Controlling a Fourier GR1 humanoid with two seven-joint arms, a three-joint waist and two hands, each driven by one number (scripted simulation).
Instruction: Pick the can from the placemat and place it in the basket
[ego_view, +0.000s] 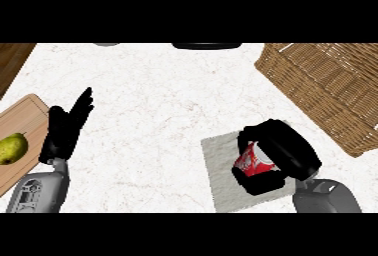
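Marble worktop (162, 95): right hand (289, 149) curls round the can (251, 162) at the placemat (221, 167); left hand (66, 129) rests straight-fingered. Lifted low, the can could clip the corner basket (325, 85) rim.

Below me spreads a white marble counter (162, 85) with faint brown veins; darker wood (10, 62) shows past its upper left corner, under even light.

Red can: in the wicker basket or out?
Out. The red can over the grey placemat, black right hand curled round it, woven wicker basket apart at upper right.
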